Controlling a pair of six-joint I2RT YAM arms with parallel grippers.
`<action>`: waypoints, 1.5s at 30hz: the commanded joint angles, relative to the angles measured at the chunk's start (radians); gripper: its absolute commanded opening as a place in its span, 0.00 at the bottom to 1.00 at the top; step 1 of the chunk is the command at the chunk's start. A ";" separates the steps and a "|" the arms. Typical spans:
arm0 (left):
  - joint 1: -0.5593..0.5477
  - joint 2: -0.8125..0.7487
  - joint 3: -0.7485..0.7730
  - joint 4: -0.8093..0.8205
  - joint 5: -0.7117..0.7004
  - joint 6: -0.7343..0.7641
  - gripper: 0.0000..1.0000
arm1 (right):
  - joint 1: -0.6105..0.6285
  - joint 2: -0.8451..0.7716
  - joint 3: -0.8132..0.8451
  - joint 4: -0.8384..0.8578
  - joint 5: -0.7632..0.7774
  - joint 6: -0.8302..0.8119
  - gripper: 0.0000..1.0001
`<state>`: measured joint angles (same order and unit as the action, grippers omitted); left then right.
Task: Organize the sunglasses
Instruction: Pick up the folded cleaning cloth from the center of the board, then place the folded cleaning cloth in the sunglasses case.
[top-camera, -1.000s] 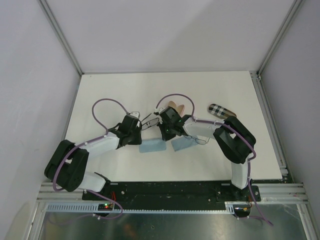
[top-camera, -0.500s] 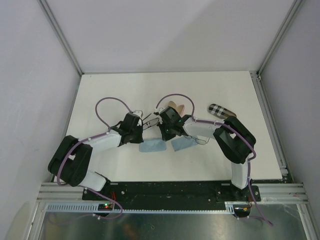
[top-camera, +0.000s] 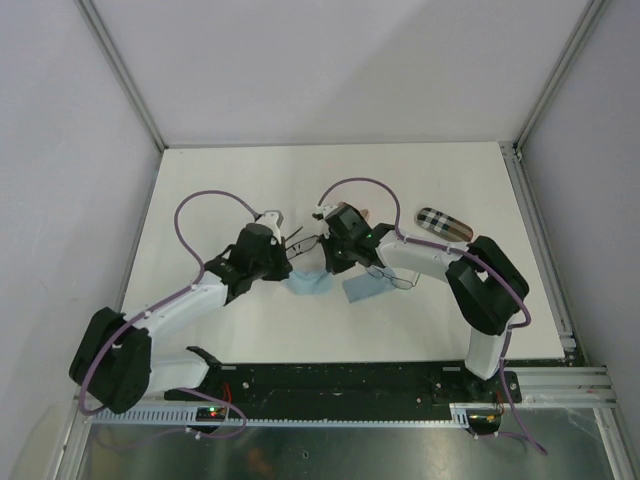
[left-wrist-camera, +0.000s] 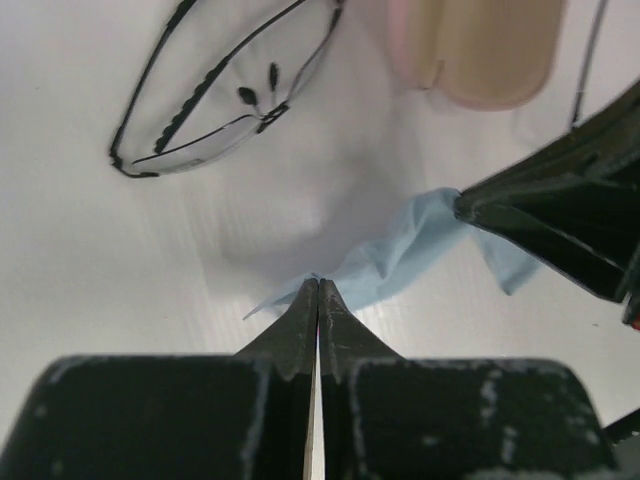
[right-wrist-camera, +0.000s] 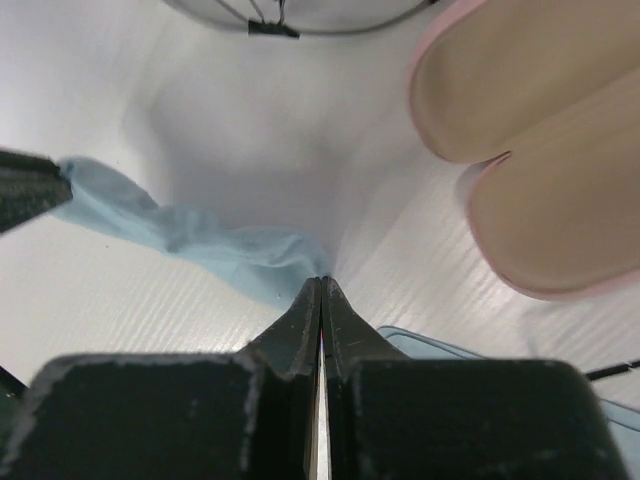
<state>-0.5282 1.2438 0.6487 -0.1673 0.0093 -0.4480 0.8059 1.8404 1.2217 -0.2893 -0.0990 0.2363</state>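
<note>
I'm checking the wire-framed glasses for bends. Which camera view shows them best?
Left wrist: the wire glasses lie close and sharp at upper left. Right wrist catches only a sliver of their frame at its top edge; top external shows the glasses tiny between the arms.

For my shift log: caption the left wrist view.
Left end effector pinches a crumpled light blue cloth; thin black wire-framed sunglasses lie beyond.

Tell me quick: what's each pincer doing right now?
Left pincer: closed, pinching one end of the blue cloth.
Right pincer: closed, pinching the cloth's other end.
</note>
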 joint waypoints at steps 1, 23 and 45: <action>-0.051 -0.058 -0.015 0.041 -0.071 -0.074 0.00 | -0.030 -0.075 0.018 0.007 -0.013 0.022 0.00; -0.132 0.112 0.119 0.146 -0.112 -0.107 0.00 | -0.182 -0.015 0.123 0.000 -0.059 -0.005 0.00; -0.148 0.348 0.259 0.302 -0.122 -0.119 0.00 | -0.294 0.106 0.239 -0.003 -0.079 -0.016 0.00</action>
<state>-0.6685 1.5684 0.8642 0.0692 -0.0990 -0.5507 0.5419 1.9240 1.4052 -0.3099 -0.1631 0.2325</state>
